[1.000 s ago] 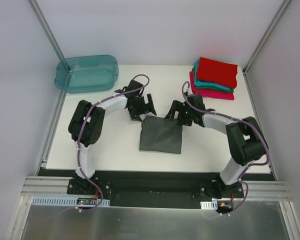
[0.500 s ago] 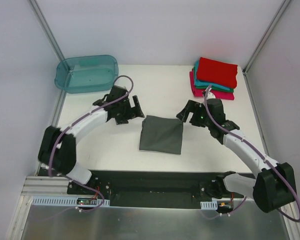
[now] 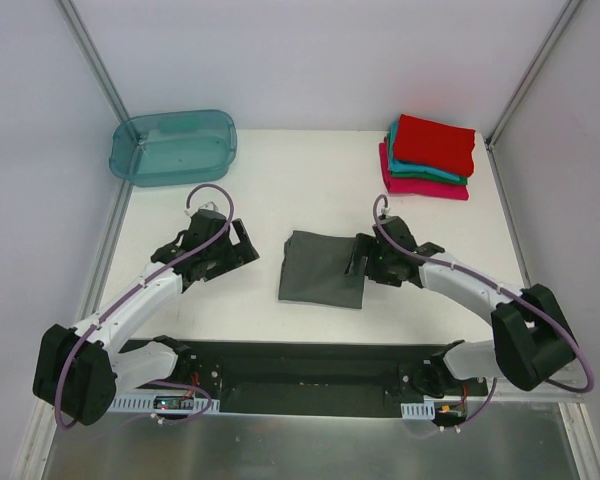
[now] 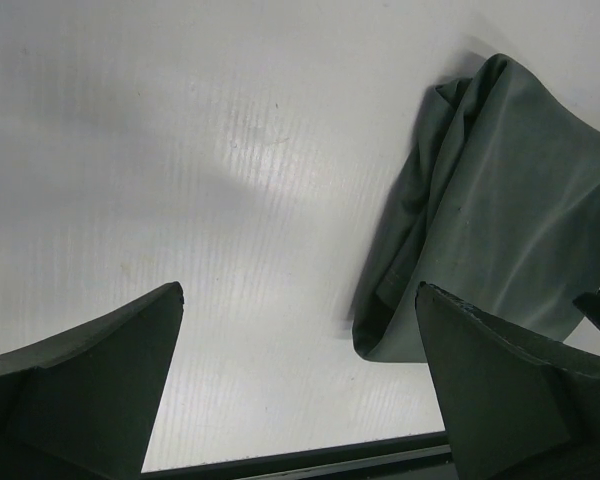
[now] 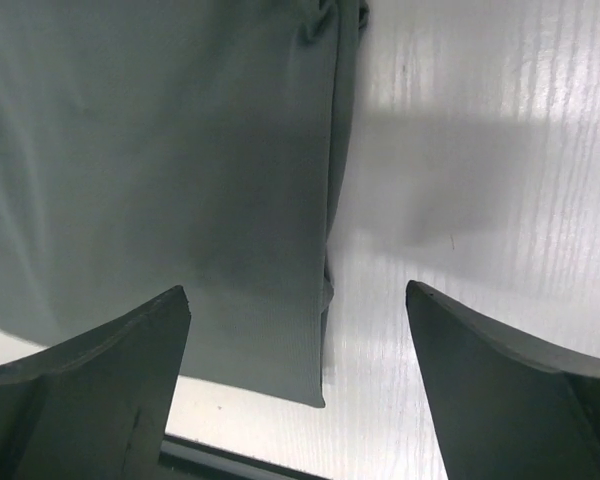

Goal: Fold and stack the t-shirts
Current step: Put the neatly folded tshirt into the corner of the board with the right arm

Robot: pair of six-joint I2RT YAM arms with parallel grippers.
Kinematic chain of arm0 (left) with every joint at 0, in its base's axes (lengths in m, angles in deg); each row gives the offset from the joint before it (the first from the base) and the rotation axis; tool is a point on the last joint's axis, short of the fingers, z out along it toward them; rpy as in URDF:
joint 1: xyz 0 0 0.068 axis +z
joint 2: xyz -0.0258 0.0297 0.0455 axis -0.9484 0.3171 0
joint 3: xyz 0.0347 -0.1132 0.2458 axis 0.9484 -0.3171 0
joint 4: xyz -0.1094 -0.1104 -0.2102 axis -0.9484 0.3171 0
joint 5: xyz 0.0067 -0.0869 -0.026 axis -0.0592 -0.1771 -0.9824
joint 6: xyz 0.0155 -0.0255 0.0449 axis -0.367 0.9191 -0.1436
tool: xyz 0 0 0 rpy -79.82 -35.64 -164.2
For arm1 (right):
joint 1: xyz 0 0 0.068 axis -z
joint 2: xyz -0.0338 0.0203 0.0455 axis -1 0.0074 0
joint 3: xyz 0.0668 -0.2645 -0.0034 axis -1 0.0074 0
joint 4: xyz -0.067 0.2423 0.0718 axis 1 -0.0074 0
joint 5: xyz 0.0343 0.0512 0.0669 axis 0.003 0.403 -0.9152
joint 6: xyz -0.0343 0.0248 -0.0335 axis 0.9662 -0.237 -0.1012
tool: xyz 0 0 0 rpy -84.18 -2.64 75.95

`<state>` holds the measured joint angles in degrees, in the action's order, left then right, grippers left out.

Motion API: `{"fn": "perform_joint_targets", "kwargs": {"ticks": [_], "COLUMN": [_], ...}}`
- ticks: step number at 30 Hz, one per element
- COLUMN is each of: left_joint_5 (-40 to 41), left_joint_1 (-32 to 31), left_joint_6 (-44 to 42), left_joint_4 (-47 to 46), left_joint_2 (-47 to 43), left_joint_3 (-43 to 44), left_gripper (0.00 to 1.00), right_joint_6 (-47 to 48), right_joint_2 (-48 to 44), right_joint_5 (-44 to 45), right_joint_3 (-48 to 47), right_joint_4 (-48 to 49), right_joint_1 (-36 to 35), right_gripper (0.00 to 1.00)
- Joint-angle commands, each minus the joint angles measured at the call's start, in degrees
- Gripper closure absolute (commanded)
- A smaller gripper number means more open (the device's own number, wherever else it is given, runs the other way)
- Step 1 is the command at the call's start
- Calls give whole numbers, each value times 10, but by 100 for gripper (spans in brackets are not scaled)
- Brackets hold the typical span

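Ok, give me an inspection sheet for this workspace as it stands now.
Surface: white table, flat, no spills seen.
Job's things: dark grey t-shirt folded flat mid-table. Stack at the far right corner: red t-shirt on top, teal t-shirt under it, magenta t-shirt at the bottom.
Clutter: translucent teal tub at the far left corner.
Grippers: left end effector open over bare table, left of the grey shirt. Right end effector open at that shirt's right edge; contact cannot be told.
Cables: purple cable looped above each wrist.
Surroundings: white walls, metal frame posts.
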<state>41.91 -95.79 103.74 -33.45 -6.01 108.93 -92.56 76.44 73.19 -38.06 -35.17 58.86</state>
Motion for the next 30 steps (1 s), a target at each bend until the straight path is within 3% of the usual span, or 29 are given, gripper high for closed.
{"fn": "perform_joint_targets", "kwargs": {"ticks": [1, 15, 18, 24, 29, 30], "left_joint_5": [12, 8, 15, 14, 19, 23], "left_joint_1": [4, 5, 5, 6, 11, 12], "left_joint_6": [6, 2, 2, 0, -3, -2], "left_joint_4": [-5, -4, -2, 0, 5, 6], "left_joint_2": [-8, 8, 7, 8, 1, -3], "left_joint_3": [-1, -3, -5, -3, -3, -4], "left_gripper": [1, 1, 1, 1, 1, 1], "right_joint_6": [-36, -28, -32, -32, 63, 89], "right_joint_2": [41, 214, 246, 304, 316, 316], "right_joint_5": [113, 166, 164, 147, 175, 194], "right_joint_3": [-57, -192, -204, -202, -261, -284], "right_joint_4": [-53, -128, -134, -85, -99, -120], "right_joint_1": [-35, -116, -130, -137, -135, -136], "right_gripper": [12, 23, 32, 62, 99, 100]}}
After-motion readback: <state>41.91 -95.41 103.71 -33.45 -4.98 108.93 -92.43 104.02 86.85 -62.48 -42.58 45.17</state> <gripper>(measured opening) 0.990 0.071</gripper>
